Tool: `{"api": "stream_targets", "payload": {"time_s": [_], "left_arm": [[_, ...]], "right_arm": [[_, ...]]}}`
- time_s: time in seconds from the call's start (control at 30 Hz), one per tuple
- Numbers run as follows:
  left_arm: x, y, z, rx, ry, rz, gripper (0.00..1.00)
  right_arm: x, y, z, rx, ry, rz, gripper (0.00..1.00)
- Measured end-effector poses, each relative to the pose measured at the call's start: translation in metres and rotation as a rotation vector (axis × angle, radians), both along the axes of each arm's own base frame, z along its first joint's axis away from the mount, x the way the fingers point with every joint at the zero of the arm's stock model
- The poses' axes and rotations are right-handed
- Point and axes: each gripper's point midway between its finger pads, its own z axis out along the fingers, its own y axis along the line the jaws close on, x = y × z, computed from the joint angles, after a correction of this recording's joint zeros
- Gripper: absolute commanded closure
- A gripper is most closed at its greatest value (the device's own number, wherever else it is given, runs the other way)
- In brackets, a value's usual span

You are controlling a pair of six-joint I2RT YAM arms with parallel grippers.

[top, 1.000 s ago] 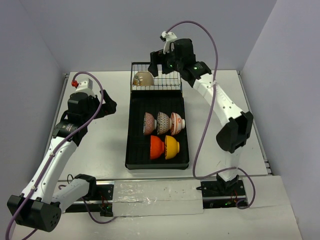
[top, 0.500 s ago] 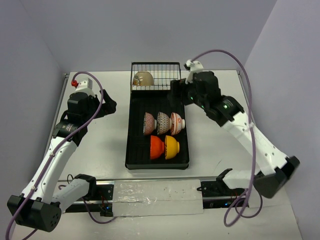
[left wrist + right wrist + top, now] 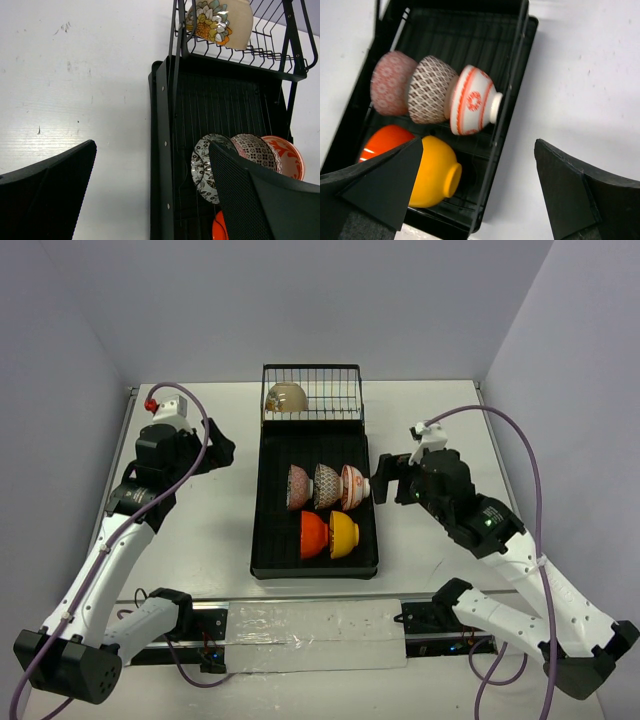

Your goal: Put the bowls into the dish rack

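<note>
The black dish rack (image 3: 311,446) lies mid-table with its wire basket (image 3: 336,390) at the far end. A beige bowl (image 3: 287,398) sits in the basket. Three patterned bowls (image 3: 326,486) stand on edge in a row in the tray, with a red-orange bowl (image 3: 314,534) and a yellow-orange bowl (image 3: 345,534) below them. My left gripper (image 3: 222,452) hangs open left of the rack, holding nothing. My right gripper (image 3: 385,481) is open just right of the rack, beside the red-on-white bowl (image 3: 470,100). The right wrist view also shows the yellow-orange bowl (image 3: 437,170).
White tabletop (image 3: 210,530) runs on both sides of the rack, bounded by grey walls at the left, back and right. In the left wrist view the rack's left rim (image 3: 161,150) lies between my open fingers, and the flower-painted beige bowl (image 3: 220,20) rests in the basket.
My right arm has drawn back from the wire basket and come down to the rack's right side, open and holding nothing. The beige bowl stays in the basket. The left arm has not moved.
</note>
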Motion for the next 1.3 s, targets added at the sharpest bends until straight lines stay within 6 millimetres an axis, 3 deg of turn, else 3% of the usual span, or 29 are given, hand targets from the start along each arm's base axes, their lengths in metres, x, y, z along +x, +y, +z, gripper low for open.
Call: {"api": "stream_targets", "payload": {"time_s": [0.13, 0.6, 0.87, 1.3], "left_arm": [[0.000, -0.005, 0.003, 0.000, -0.013, -0.026, 0.01], [-0.006, -0.024, 0.003, -0.016, -0.027, -0.152, 0.01], [-0.012, -0.050, -0.009, -0.055, 0.025, -0.304, 0.01], [-0.014, -0.054, -0.009, -0.058, 0.025, -0.324, 0.01]], "right_arm": [[-0.001, -0.005, -0.017, -0.024, 0.028, -0.022, 0.00], [0.010, -0.011, -0.030, -0.042, 0.060, -0.114, 0.00], [0.011, -0.007, -0.037, -0.045, 0.086, -0.109, 0.00], [0.010, -0.007, -0.038, -0.042, 0.090, -0.110, 0.00]]}}
